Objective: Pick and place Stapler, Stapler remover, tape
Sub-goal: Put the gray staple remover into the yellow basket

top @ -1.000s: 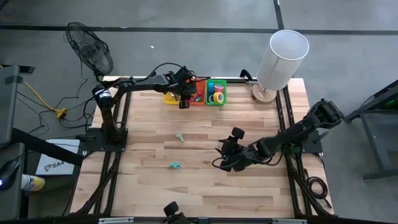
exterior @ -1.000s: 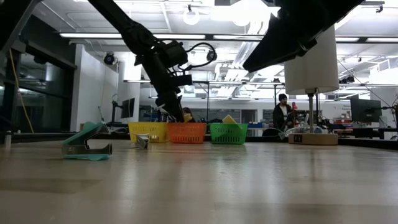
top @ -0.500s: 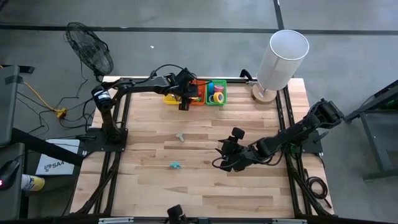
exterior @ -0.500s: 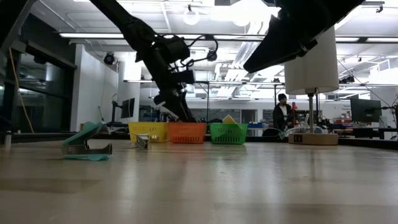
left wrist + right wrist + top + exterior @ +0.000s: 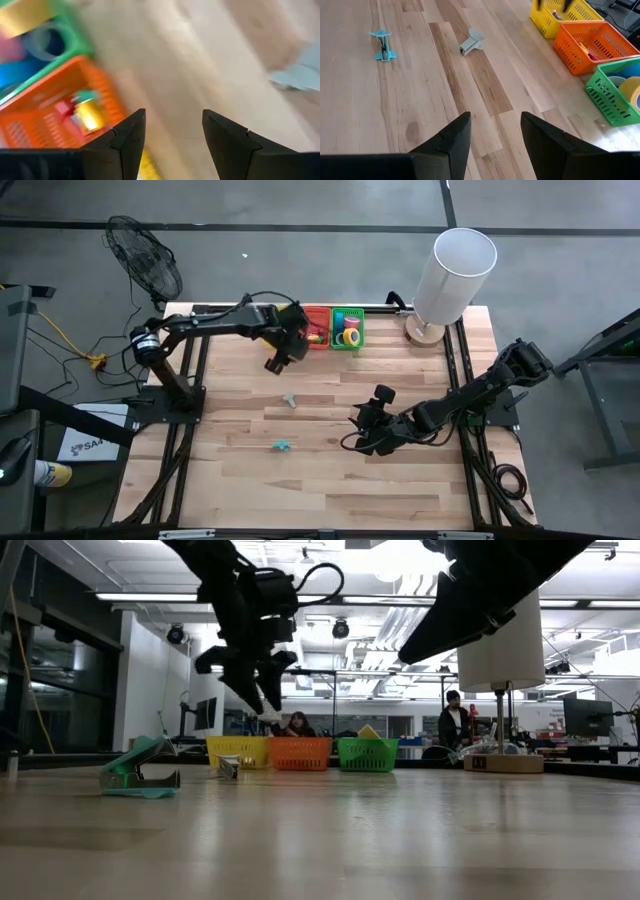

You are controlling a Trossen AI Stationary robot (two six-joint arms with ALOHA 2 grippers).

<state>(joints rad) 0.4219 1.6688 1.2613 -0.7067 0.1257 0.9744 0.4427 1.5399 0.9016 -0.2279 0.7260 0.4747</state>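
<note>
- Up near the far edge of the table, the left gripper [image 5: 277, 360] hangs just in front of the baskets with its jaws parted and nothing between them – the left wrist view shows bare wood in the gap between its fingers [image 5: 125, 137].
- Over on the right side, the right gripper [image 5: 368, 432] hangs well above the wood, jaws parted about the same, also empty; the right wrist view shows only tabletop between them.
- Tape rolls [image 5: 349, 332] are in the green basket [image 5: 348, 313] – a yellow one and a blue one show from above, and the left wrist view also catches a pink one and a pale-centred ring, not all lying flat.
- Orange basket [image 5: 317, 335] sits touching the green one and holds a few small red and yellow bits I can't identify; the yellow basket [image 5: 555, 20] is next along, mostly hidden under the left arm from above.
- Teal staple remover [image 5: 283, 445] lies out on the open table, well apart from both grippers, long axis roughly along the table's width; in the low view its jaws point right.
- Grey staple remover [image 5: 290, 399] lies between the teal one and the baskets, angled diagonally.
- Nothing stands between the grippers and either remover.
- White lamp [image 5: 455, 275] stands at the far right corner, a fan [image 5: 145, 260] just off the far left one.
- Person [image 5: 456, 720] visible way back in the room.
</note>
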